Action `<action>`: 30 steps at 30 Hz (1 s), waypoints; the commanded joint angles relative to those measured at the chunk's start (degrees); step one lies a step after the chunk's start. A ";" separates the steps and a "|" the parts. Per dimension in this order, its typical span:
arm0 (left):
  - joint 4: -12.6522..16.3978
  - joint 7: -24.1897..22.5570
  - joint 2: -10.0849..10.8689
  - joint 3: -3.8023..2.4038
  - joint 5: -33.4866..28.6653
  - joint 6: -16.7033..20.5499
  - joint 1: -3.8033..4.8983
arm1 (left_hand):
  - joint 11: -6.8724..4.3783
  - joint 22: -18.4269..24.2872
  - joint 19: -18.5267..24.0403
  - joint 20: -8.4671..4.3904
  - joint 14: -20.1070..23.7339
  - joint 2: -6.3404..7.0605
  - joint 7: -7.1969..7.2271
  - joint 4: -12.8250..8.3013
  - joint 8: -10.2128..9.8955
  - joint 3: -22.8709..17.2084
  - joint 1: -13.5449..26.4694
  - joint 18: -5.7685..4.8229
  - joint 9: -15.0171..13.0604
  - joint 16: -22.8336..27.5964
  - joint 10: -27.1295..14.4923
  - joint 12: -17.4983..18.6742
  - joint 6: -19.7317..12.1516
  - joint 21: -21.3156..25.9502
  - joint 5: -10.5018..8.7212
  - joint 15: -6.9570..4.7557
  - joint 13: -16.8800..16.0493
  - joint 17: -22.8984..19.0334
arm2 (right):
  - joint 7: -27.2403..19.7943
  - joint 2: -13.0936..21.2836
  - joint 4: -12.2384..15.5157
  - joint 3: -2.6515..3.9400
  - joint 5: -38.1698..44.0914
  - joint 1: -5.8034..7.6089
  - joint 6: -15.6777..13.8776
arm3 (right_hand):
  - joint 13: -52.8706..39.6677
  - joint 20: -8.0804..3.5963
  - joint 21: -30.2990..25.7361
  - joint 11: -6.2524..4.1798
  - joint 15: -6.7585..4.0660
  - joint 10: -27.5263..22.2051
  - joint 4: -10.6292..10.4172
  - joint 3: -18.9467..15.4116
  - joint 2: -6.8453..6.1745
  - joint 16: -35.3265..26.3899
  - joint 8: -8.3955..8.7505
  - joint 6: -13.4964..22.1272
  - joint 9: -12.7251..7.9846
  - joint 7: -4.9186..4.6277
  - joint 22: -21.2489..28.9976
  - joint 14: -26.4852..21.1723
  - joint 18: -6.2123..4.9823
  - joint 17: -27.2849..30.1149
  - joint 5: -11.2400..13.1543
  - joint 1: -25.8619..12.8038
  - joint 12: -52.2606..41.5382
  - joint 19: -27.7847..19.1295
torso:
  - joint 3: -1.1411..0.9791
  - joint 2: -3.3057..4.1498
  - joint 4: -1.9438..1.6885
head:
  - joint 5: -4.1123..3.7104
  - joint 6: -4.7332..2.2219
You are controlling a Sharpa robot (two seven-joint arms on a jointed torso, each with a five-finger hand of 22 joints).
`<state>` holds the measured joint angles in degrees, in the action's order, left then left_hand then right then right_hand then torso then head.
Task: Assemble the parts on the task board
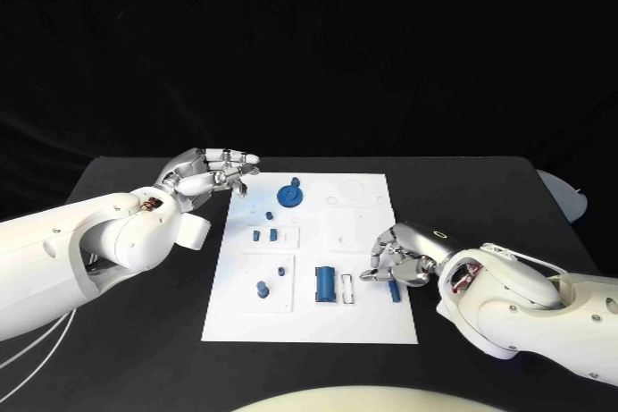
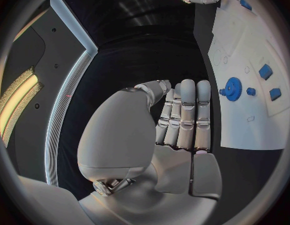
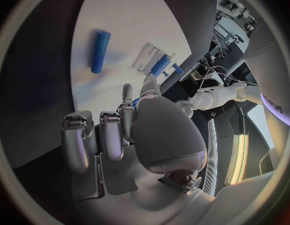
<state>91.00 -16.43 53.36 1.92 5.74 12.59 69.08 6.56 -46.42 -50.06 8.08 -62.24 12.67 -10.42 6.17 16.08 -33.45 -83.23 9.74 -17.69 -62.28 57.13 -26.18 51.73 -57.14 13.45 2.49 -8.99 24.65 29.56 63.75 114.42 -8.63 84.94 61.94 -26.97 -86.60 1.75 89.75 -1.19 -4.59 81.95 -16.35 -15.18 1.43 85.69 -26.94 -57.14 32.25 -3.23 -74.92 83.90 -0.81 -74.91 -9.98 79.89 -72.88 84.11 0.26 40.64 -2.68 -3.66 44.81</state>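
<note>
The white board [image 1: 367,251] is seen in the middle of the black table [image 1: 489,197], with a blue gear [image 1: 292,196] near its far left corner. The left hand [image 1: 212,172] is held just beside that corner, fingers straight and pressed together, nothing in it. The right hand [image 1: 402,256] is curled at the board's right edge by a blue rod [image 1: 394,290]; whether anything is gripped cannot be told.
</note>
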 commanded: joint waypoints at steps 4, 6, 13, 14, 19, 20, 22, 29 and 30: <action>0.01 -0.48 -0.21 0.05 -0.26 -0.42 0.04 | -0.01 0.06 -0.09 -0.24 -0.22 -0.24 -0.09 0.02 -0.21 -0.18 0.34 0.86 -0.10 0.20 -0.58 -0.20 0.15 0.31 0.37 -0.20 -0.08 -0.10 | -0.79 2.58 0.56 -0.05 0.00 0.10 0.16 | 10.81 0.10 0.25 0.65 0.31 -1.12 -0.31 -0.37 3.21 0.01 1.53 1.60 -0.76 -0.61 -15.08 3.94 0.81 -3.28 -0.41 3.69 2.71 5.89 | 0.10 0.08 -0.04 | -0.76 -0.05; 0.00 -0.48 -0.26 0.07 -0.26 -0.42 0.04 | -0.01 0.06 -0.09 -0.24 -0.22 -0.24 -0.09 0.02 -0.21 -0.18 0.34 0.86 -0.10 0.20 -0.58 -0.20 0.15 0.31 0.37 -0.20 -0.08 -0.10 | -0.50 3.38 0.67 -0.09 -0.01 0.09 0.40 | 11.25 0.23 0.25 0.84 0.48 -1.42 -0.34 -0.54 3.37 -0.02 2.05 1.89 -1.06 -0.85 -15.08 3.92 0.81 -3.22 -0.37 3.58 3.36 5.89 | 0.12 0.06 -0.05 | -0.98 -0.11; -0.06 -0.48 -0.38 0.09 -0.26 -0.40 0.04 | -0.01 0.06 -0.09 -0.24 -0.22 -0.24 -0.09 0.02 -0.21 -0.18 0.34 0.86 -0.10 0.20 -0.58 -0.20 0.15 0.31 0.37 -0.20 -0.08 -0.10 | 0.73 5.53 0.63 -0.32 0.66 -0.60 0.96 | 11.55 0.45 0.25 1.10 0.72 -1.58 -0.42 -0.87 3.85 -0.07 2.70 1.81 -1.48 -1.09 -15.08 3.89 0.81 -3.13 -0.38 3.04 3.82 5.89 | 0.13 0.10 -0.07 | -1.98 0.00; -0.06 -0.48 -0.38 0.10 -0.26 -0.40 0.04 | -0.01 0.06 -0.09 -0.24 -0.22 -0.24 -0.09 0.02 -0.21 -0.18 0.34 0.86 -0.10 0.20 -0.58 -0.20 0.15 0.31 0.37 -0.20 -0.08 -0.10 | 0.79 5.61 0.65 -0.33 0.68 -0.73 0.98 | 11.55 0.45 0.25 1.10 0.72 -1.58 -0.42 -0.87 3.85 -0.07 2.70 1.81 -1.48 -1.09 -15.08 3.89 0.81 -3.13 -0.38 3.04 3.82 5.89 | 0.13 0.09 -0.04 | -2.01 0.01; -0.11 -0.48 -0.43 0.10 -0.26 -0.42 0.04 | -0.01 0.06 -0.09 -0.24 -0.22 -0.24 -0.09 0.02 -0.21 -0.18 0.34 0.86 -0.10 0.20 -0.58 -0.20 0.15 0.31 0.37 -0.20 -0.08 -0.10 | 1.48 5.84 0.65 -0.42 1.10 -1.83 1.17 | 11.54 0.55 0.25 1.11 0.78 -1.49 -0.43 -1.13 4.20 -0.04 2.93 1.38 -1.68 -1.08 -15.08 3.91 0.81 -3.25 -0.48 2.52 3.83 5.89 | 0.01 0.18 -0.08 | -2.23 -0.09; -0.12 -0.48 -0.44 0.10 -0.26 -0.43 0.04 | -0.01 0.06 -0.09 -0.24 -0.22 -0.24 -0.09 0.02 -0.21 -0.18 0.34 0.86 -0.10 0.20 -0.58 -0.20 0.15 0.31 0.37 -0.20 -0.08 -0.10 | 1.58 5.83 0.61 -0.43 1.14 -1.94 1.21 | 11.54 0.55 0.25 1.11 0.78 -1.49 -0.43 -1.13 4.20 -0.04 2.93 1.38 -1.68 -1.08 -15.08 3.91 0.81 -3.25 -0.48 2.52 3.83 5.89 | 0.01 0.17 -0.07 | -2.24 -0.09; -0.13 -0.48 -0.47 0.11 -0.26 -0.45 0.04 | -0.01 0.06 -0.09 -0.24 -0.22 -0.24 -0.09 0.02 -0.21 -0.18 0.34 0.86 -0.10 0.20 -0.58 -0.20 0.15 0.31 0.37 -0.20 -0.08 -0.10 | 1.85 5.77 0.47 -0.45 1.27 -2.26 1.35 | 11.53 0.57 0.25 1.11 0.78 -1.46 -0.43 -1.19 4.26 -0.04 2.97 1.30 -1.71 -1.07 -15.08 3.91 0.81 -3.23 -0.49 2.41 3.80 5.89 | 0.03 0.14 -0.13 | -2.29 -0.08; -0.16 -0.45 -0.43 0.11 -0.26 -0.48 0.04 | -0.01 0.06 -0.09 -0.24 -0.22 -0.24 -0.09 0.02 -0.21 -0.18 0.34 0.86 -0.10 0.20 -0.58 -0.20 0.15 0.31 0.37 -0.20 -0.08 -0.10 | 2.50 5.37 0.06 -0.53 1.71 -3.14 2.14 | 11.46 0.61 0.25 1.04 0.75 -1.29 -0.43 -1.46 4.64 0.02 3.14 0.78 -1.88 -0.97 -15.08 3.95 0.81 -3.42 -0.55 1.92 3.70 5.89 | 0.00 0.23 -0.18 | -2.19 0.04; -0.16 -0.44 -0.42 0.11 -0.26 -0.49 0.04 | -0.01 0.06 -0.09 -0.24 -0.22 -0.24 -0.09 0.02 -0.21 -0.18 0.34 0.86 -0.10 0.20 -0.58 -0.20 0.15 0.31 0.37 -0.20 -0.08 -0.10 | 2.55 5.30 0.03 -0.53 1.73 -3.24 2.25 | 11.46 0.61 0.25 1.04 0.75 -1.29 -0.43 -1.46 4.64 0.02 3.14 0.78 -1.88 -0.97 -15.08 3.95 0.81 -3.42 -0.55 1.92 3.70 5.89 | -0.02 0.24 -0.17 | -2.17 0.06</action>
<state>90.76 -16.45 53.03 2.06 5.74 12.60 69.07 6.56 -46.43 -50.06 8.08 -62.24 12.67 -10.42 6.17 16.09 -33.44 -83.22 9.74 -17.72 -62.28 57.14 -26.18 51.73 -57.14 13.45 2.49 -8.98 24.60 31.18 69.14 114.47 -9.12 85.52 58.88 -26.21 -87.12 1.97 89.75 0.14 -4.19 80.31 -16.75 -16.36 3.49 85.69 -24.16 -55.90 30.42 -4.30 -74.95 83.92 -0.82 -74.94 -10.20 79.77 -72.84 83.90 0.28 40.86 -2.84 -5.90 44.80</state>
